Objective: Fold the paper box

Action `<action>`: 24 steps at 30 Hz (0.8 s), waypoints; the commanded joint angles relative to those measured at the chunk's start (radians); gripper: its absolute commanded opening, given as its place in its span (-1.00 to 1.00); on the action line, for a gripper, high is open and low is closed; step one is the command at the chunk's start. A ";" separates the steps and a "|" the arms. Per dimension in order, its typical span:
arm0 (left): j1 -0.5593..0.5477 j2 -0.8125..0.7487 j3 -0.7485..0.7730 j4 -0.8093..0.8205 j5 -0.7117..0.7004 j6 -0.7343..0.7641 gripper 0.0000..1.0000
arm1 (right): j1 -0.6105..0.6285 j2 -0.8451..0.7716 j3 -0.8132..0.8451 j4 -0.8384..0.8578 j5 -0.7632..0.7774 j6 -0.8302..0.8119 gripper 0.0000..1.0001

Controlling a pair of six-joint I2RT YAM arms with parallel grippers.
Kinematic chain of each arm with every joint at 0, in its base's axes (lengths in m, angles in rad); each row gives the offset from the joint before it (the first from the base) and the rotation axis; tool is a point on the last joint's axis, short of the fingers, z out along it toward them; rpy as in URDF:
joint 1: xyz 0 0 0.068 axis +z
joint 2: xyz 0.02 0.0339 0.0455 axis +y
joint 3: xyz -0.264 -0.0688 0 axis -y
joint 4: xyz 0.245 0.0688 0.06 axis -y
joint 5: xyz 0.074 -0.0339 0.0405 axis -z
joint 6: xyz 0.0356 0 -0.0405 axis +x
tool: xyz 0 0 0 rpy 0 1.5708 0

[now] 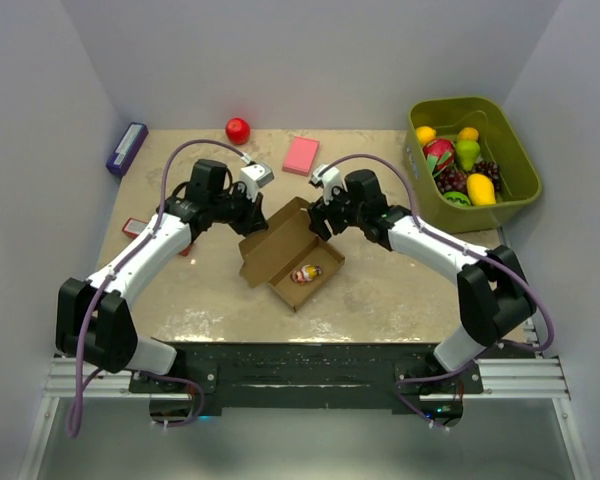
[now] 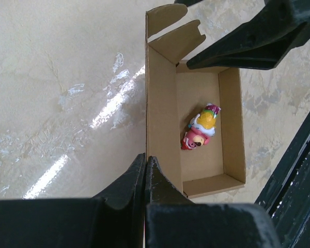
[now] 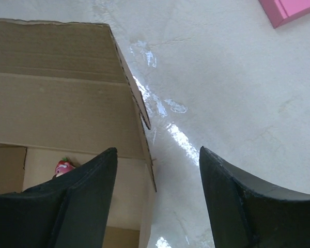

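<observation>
Left arm (image 1: 145,255) and right arm (image 1: 445,250) reach over bench (image 1: 400,295); paper box (image 1: 285,250) at its centre, tray formed, lid up; left end effector (image 2: 145,159) together at long wall edge, pinch unclear; right end effector (image 3: 157,151) apart, straddling wall; toy (image 2: 200,132) inside. Step looks like lid closing; next: swing lid over squarely, tuck tab.

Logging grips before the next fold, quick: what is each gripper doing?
Left gripper: closed, apparently pinching a side wall of the paper box.
Right gripper: open around a box wall, holding nothing.
</observation>
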 commanded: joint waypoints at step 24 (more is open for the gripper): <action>0.094 -0.210 -0.088 0.248 -0.173 -0.142 0.99 | 0.017 -0.262 -0.255 0.281 0.114 0.121 -1.00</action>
